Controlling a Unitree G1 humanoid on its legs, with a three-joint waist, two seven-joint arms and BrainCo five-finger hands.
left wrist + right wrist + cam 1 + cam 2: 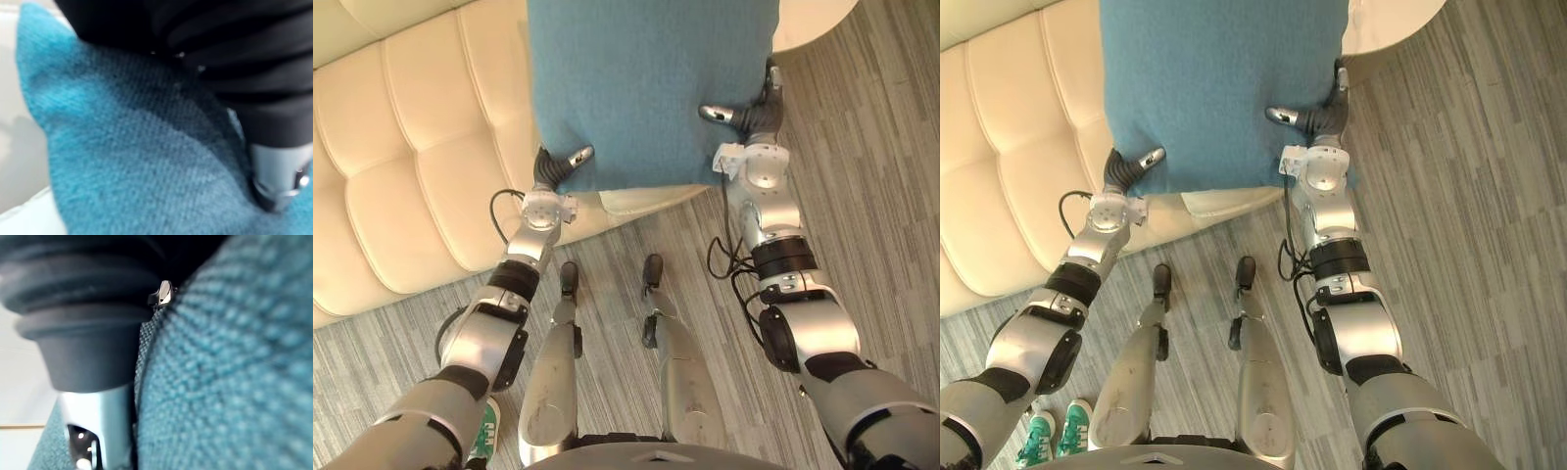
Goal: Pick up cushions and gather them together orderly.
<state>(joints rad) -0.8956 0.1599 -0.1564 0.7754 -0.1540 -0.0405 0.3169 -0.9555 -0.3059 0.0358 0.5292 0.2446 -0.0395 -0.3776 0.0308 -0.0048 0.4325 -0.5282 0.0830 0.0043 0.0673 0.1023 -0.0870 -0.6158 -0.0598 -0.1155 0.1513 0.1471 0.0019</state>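
A large blue cushion [646, 78] is held up flat between both hands above the cream sofa [401, 166]. My left hand [556, 168] grips its near left corner, thumb lying on top and fingers hidden underneath. At the near right edge my right hand [759, 116] grips the same way, thumb pressed onto the fabric. In the left wrist view the blue cushion [122, 161] lies right against the left hand [234, 58]. The right wrist view has the blue cushion [234, 372] tight beside the right hand [88, 308].
A pale cream cushion edge [636, 201] pokes out below the blue one at the sofa's front. A white round table [813, 20] stands at the far right. Grey plank floor [871, 196] lies to the right. A person's green shoes [1053, 431] stand at the lower left.
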